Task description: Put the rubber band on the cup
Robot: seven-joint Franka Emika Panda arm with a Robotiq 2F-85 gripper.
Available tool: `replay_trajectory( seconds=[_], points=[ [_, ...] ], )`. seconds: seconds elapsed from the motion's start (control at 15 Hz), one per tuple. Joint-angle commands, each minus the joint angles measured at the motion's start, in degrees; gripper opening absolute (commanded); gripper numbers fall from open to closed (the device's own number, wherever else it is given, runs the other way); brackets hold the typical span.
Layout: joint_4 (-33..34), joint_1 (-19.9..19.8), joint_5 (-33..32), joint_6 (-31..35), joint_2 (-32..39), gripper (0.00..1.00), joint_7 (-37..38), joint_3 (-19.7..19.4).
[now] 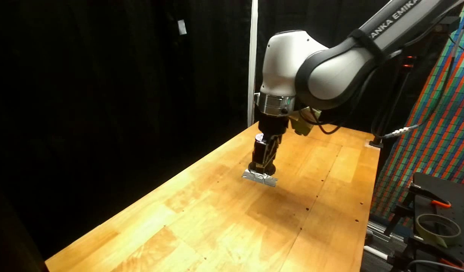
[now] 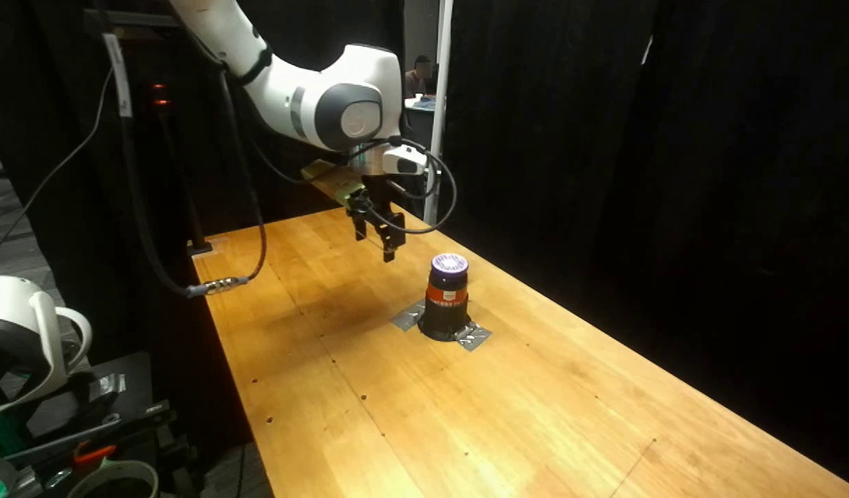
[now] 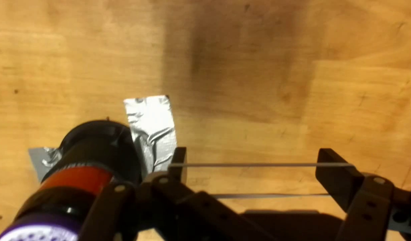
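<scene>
The jaws are spread wide, nothing pinched btwn them. The rubber band (image 3: pixel 255 164) is hooked round both tips & drawn taut, two near-parallel strands crossing the gap in the wrist view. Prob v. light, soft, springy; the stretch itself seems to be what holds it, so best carried from inside, near the tips, w/ the jaws apart. Narrowing them would likely let it slip; a snag could ping it off. Looks thin & pale grey-tan, exact colour hard to call.

The cup (image 3: pixel 75 180) stands upright just beside, approx 9 o'clk from the jaws in the wrist view; band not on it yet. In an exterior view the jaws hang over the surface (image 2: pixel 535 387) at approx 10 o'clk from the cup; can't tell if the tips clear the lid (image 2: pixel 449 263). Body is dark brown-black w/ an orange-red label (image 2: pixel 446 296), print hard to read; lid is white on top, purple round the edge; the foot (image 2: pixel 440 325) is black & wider. Strips of silver tape (image 3: pixel 153 130) touch the foot at approx 2 & 9 o'clk, wrist view, so cup is prob fixed & needs no gripping. Sides look hard & smooth, so band may slide a bit.
</scene>
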Motion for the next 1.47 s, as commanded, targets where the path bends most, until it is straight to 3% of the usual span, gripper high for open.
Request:
replay_trajectory(
  seconds=[0.0,0.27,0.6,0.87,1.4],
  points=[
    [14.6,1.7,-4.6,-6.5,7.2,1.0,1.3,-3.6],
    [23.0,2.5,-9.6,-11.9,10.9,1.0,0.9,-6.5],
    [29.2,1.3,-11.7,-15.7,17.5,1.0,-2.3,-7.3],
    [32.0,1.4,-12.8,-15.9,20.5,1.0,-2.9,-8.4],
    [33.6,2.2,-16.6,-17.8,19.6,1.0,-2.8,-10.0]
  ],
)
